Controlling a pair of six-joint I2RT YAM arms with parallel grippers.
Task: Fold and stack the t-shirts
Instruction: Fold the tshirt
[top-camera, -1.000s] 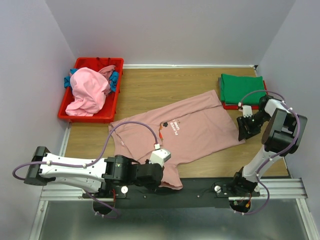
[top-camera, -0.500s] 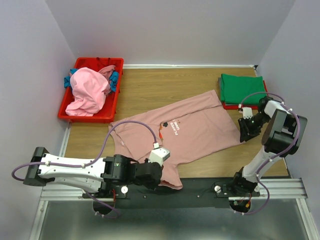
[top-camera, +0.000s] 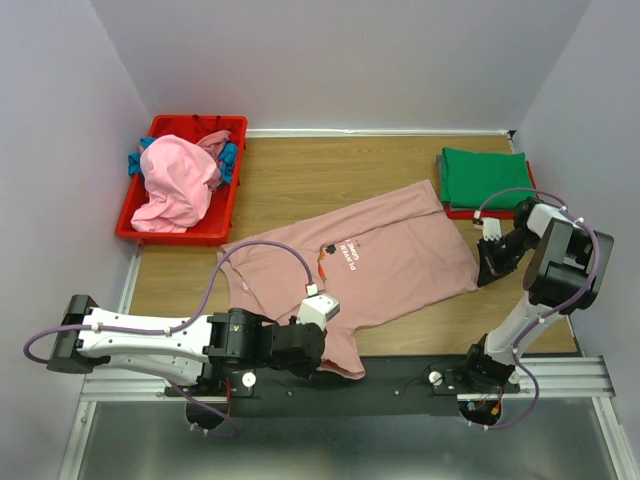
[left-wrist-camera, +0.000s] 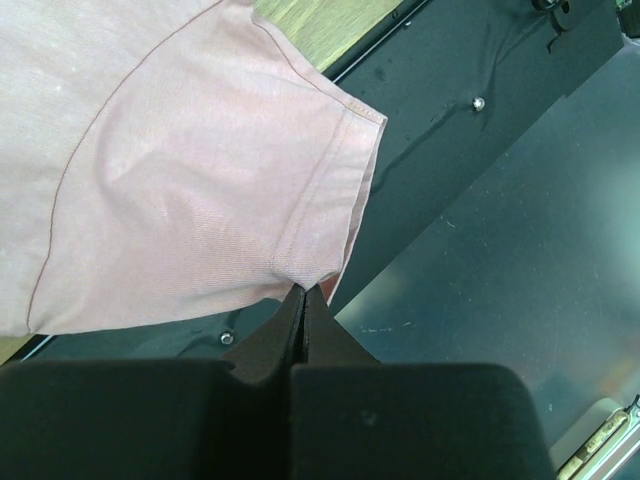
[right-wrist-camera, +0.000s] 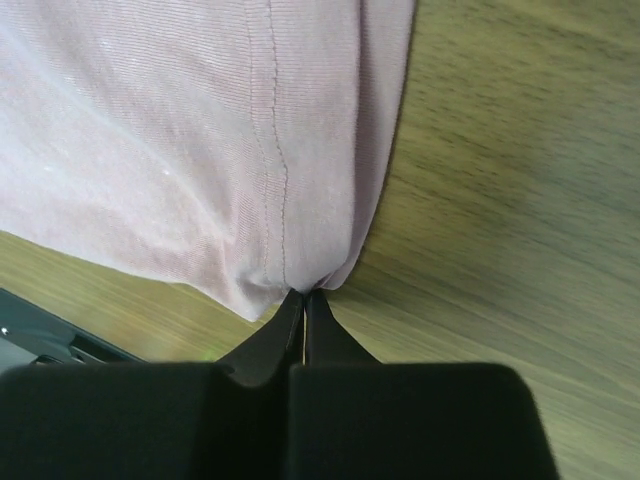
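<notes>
White, black and orange-red print (top-camera: 348, 255) on dusty-pink t-shirt (top-camera: 400, 250), unreadably small. Left hand (left-wrist-camera: 303, 292) and right hand (right-wrist-camera: 303, 295) each clamp tight on its edges; green t-shirt (top-camera: 483, 176), red bin (top-camera: 190, 121) behind.

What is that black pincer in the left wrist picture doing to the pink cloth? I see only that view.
Observer: The left gripper is shut on a sleeve of the dusty-pink t-shirt, which lies spread out across the table.
Operator: Is the other arm busy?
Observer: Yes, the right gripper pinches that shirt's hem at the opposite end.
Operator: Any other shirts?
Observer: A folded green t-shirt lies far right; a brighter pink one fills a red bin far left.
</notes>
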